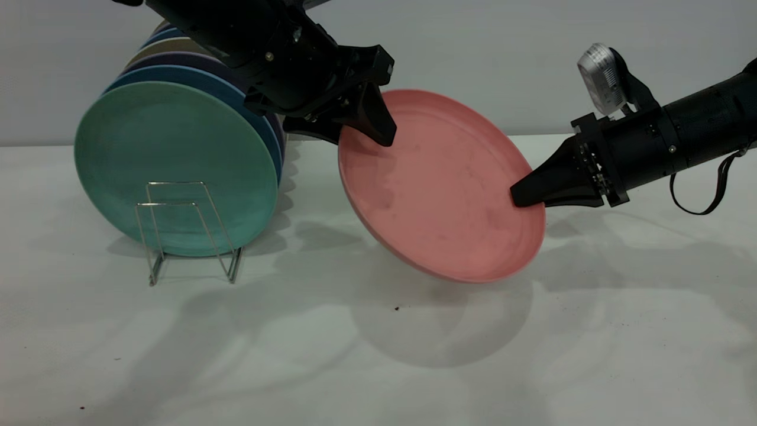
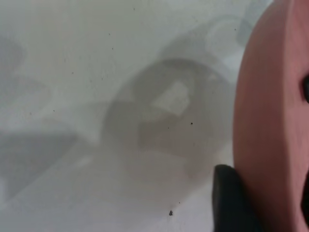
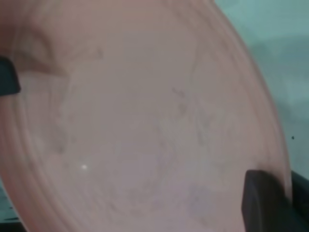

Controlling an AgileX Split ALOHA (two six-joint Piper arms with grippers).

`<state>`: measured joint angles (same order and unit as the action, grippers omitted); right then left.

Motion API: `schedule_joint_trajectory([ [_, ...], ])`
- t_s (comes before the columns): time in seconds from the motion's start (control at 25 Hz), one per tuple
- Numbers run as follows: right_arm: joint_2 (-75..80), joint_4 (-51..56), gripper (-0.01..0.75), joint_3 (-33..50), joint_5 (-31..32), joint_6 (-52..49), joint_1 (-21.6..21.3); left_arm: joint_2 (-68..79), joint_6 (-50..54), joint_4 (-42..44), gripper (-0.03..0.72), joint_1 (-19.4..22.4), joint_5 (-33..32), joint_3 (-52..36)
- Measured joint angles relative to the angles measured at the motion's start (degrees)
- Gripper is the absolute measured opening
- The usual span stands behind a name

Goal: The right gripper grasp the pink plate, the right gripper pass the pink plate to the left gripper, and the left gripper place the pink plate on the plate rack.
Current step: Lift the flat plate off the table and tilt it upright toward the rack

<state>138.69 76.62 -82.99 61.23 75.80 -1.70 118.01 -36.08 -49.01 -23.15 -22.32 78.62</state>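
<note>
I am holding the pink plate (image 1: pixel 440 189) up with the right gripper: the left gripper (image 1: pixel 369 127) is still closing on its rim.

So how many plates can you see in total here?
6 at least: the pink plate held in the air by the right gripper, and five standing in the plate rack, teal-green plate frontmost; more may hide behind.

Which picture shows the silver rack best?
The exterior view. The rack stands on the table there, its wire loops in front of the green plate. Neither wrist view shows it: the left one sees table and the pink plate's edge, the right one only the pink plate.
</note>
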Motion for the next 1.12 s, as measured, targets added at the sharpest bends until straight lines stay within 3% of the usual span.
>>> schedule_joint_trajectory([
  [0.2,0.0,1.4,0.019,0.0,0.7,1.2,0.0,0.0,0.1,-0.1,0.127,0.1,0.4,0.0],
  [0.28,0.0,2.3,0.025,0.0,1.0,2.0,0.0,0.0,0.1,0.3,0.071,0.2,1.2,0.0],
  [0.44,0.0,4.0,0.091,0.0,1.9,2.1,0.0,0.0,0.1,0.4,0.068,0.2,1.0,0.0],
  [0.68,-3.0,5.0,0.389,0.0,2.8,1.4,-0.1,0.0,-3.5,0.3,0.068,0.1,-0.8,0.0],
  [0.8,-7.4,6.1,0.496,0.0,2.6,1.2,-1.3,0.0,-6.1,0.3,0.068,0.1,-0.9,0.0],
  [0.92,-13.4,6.4,0.523,0.0,2.8,0.2,-3.5,0.0,-9.9,0.3,0.068,0.1,-0.9,0.0],
  [1.12,-26.0,3.5,0.490,0.1,5.2,-5.8,-7.5,-2.7,-22.1,2.8,0.067,2.1,-2.4,0.0],
])
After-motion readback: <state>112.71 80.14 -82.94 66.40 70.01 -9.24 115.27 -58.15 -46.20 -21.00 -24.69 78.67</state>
